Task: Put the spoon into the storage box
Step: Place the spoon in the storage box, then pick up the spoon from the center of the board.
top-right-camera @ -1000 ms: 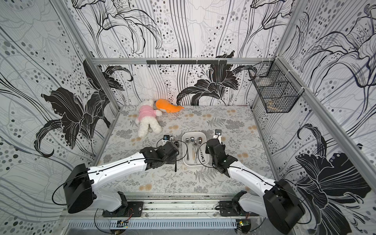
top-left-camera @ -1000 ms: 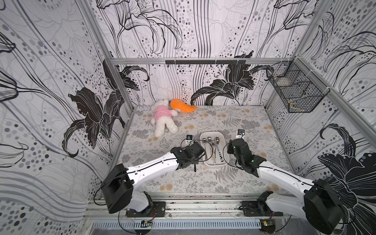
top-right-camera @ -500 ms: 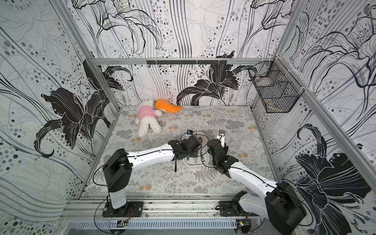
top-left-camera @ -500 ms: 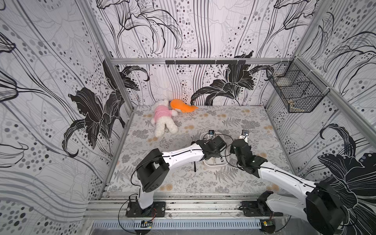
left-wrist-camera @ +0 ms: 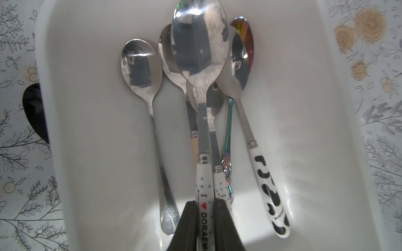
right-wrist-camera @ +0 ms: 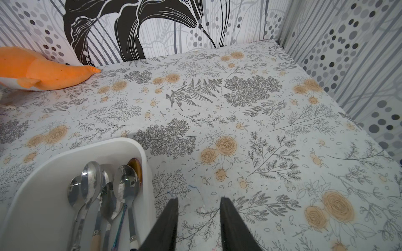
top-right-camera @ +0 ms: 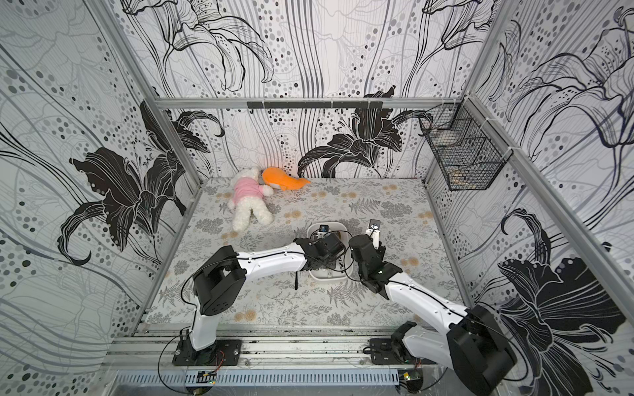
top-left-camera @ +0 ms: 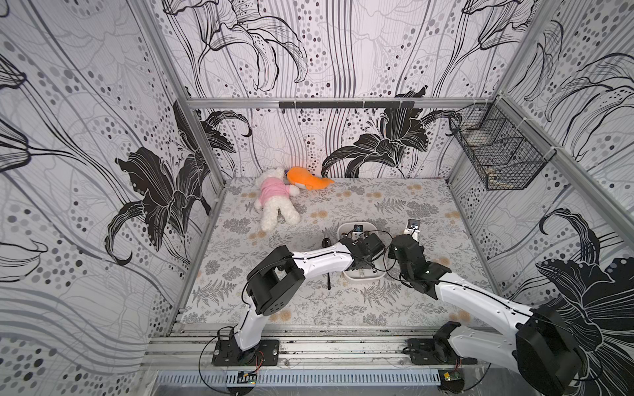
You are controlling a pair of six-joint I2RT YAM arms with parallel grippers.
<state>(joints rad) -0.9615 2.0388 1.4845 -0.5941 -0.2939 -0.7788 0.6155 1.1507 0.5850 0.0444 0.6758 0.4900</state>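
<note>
Left wrist view: the left gripper (left-wrist-camera: pixel 205 219) is clamped on the dotted handle of the spoon (left-wrist-camera: pixel 201 54), bowl above the other spoons (left-wrist-camera: pixel 141 69) in the storage box (left-wrist-camera: pixel 87 152); best lower it lengthwise, then release. Right wrist view: the right gripper (right-wrist-camera: pixel 199 217) stands apart, empty, over the table (right-wrist-camera: pixel 261 130) beside the box. In both top views the left arm hides the held spoon; a dark utensil (top-left-camera: pixel 328 282) beside the box is hard to identify

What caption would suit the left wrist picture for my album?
Left gripper holds a dotted-handle spoon over several others in the white storage box.
</note>
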